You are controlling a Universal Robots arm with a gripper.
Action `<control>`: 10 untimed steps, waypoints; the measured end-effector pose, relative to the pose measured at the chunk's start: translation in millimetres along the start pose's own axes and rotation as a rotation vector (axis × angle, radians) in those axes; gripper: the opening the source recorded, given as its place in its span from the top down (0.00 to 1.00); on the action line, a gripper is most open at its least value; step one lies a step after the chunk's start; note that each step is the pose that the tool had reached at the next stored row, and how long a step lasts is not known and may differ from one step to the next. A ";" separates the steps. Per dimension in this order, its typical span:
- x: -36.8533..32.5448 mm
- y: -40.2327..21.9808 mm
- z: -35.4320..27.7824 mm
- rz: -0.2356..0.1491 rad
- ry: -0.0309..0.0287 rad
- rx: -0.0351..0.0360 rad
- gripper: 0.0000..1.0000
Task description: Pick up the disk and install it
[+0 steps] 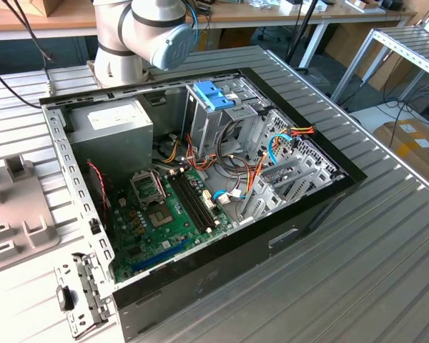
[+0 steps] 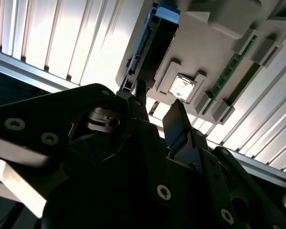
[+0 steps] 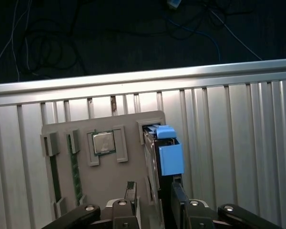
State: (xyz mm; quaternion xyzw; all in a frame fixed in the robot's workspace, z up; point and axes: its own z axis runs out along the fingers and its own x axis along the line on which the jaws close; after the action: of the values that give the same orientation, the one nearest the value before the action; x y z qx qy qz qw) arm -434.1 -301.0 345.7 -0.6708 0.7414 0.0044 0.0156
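The disk (image 3: 164, 152) stands on edge in a slot of a grey moulded holder (image 3: 128, 129), its bright blue carrier tab on the end farthest from my gripper. In the second wrist view the disk (image 2: 150, 45) is a dark slab with that blue tab at its far end. My gripper (image 3: 152, 193) is open, hovering at the disk's near end with one dark finger (image 3: 129, 188) on each side of it. In the second wrist view the gripper (image 2: 157, 105) shows a gap between its fingertips (image 2: 174, 114). I cannot tell whether either finger touches the disk.
The holder also carries a square processor chip (image 3: 103, 142) and green memory sticks (image 3: 76, 171), and it lies on a ribbed metal table (image 3: 238, 143). An open computer case (image 1: 200, 186) holds a drive cage with a light-blue latch block (image 1: 213, 95), a grey power-supply box (image 1: 118, 132) and a motherboard (image 1: 164, 214).
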 end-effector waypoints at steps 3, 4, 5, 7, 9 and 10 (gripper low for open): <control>-0.9 2.3 0.6 0.000 0.0000 -0.0001 0.58; -1.1 2.9 0.7 0.000 0.0000 -0.0001 0.58; -1.3 3.6 0.9 0.000 0.0000 -0.0001 0.58; -2.1 5.3 1.4 0.000 0.0000 -0.0001 0.58; -2.7 6.5 1.7 0.000 0.0000 0.0000 0.58; -3.0 7.0 1.8 0.000 0.0000 0.0000 0.58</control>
State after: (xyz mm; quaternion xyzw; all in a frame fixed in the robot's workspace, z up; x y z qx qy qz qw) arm -440.7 -297.3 343.9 -0.6709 0.7414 0.0044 0.0156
